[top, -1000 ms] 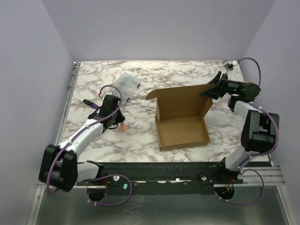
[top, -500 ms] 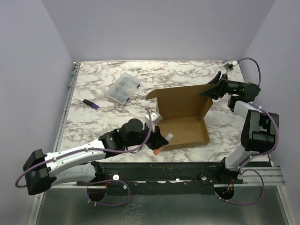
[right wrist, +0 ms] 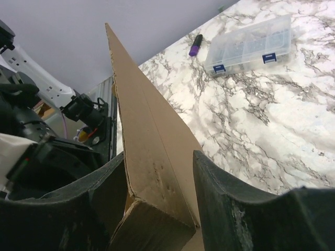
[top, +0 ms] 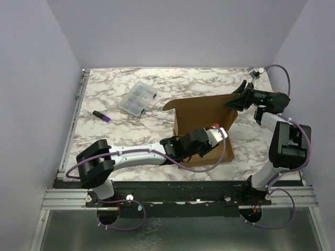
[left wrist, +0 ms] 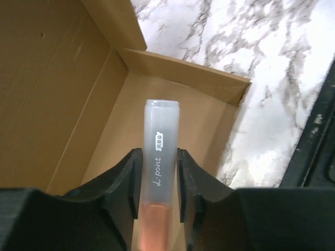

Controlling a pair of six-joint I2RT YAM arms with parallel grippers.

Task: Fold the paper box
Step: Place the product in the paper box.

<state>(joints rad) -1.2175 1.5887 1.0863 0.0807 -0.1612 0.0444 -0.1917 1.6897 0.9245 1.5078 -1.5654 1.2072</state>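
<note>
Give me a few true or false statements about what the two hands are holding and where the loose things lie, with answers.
1. The left hand holds an orange pen with a frosted cap over the inside of the brown cardboard box. True.
2. The right hand hangs open, clear of the box. False: it grips the box's raised lid.
3. The clear plastic compartment case sits inside the box. False: it lies on the marble table, outside the box.
4. A purple marker lies on the table, apart from the case. True.

One paper box [top: 201,112], one clear compartment case [top: 137,98], one purple marker [top: 101,115], one orange marker [left wrist: 157,157].
</note>
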